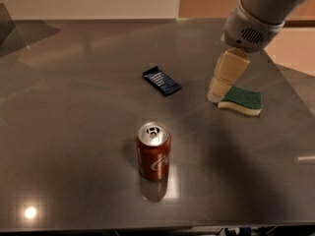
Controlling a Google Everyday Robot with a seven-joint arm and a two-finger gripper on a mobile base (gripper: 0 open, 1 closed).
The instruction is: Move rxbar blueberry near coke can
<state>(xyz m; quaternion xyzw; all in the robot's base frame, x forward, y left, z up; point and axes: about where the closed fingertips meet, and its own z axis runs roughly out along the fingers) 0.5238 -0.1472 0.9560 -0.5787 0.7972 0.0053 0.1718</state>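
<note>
The rxbar blueberry (162, 80) is a flat dark navy wrapper lying on the grey table, left of centre-right. The coke can (153, 151) stands upright nearer the front, below and slightly left of the bar, well apart from it. My gripper (220, 88) hangs from the white arm at the upper right. Its cream fingers point down, just left of the green-and-yellow sponge (240, 101) and right of the bar. It holds nothing that I can see.
The grey table (74, 107) has its right edge (290, 90) running diagonally past the sponge and its front edge along the bottom of the view. A pale wall stands behind the table.
</note>
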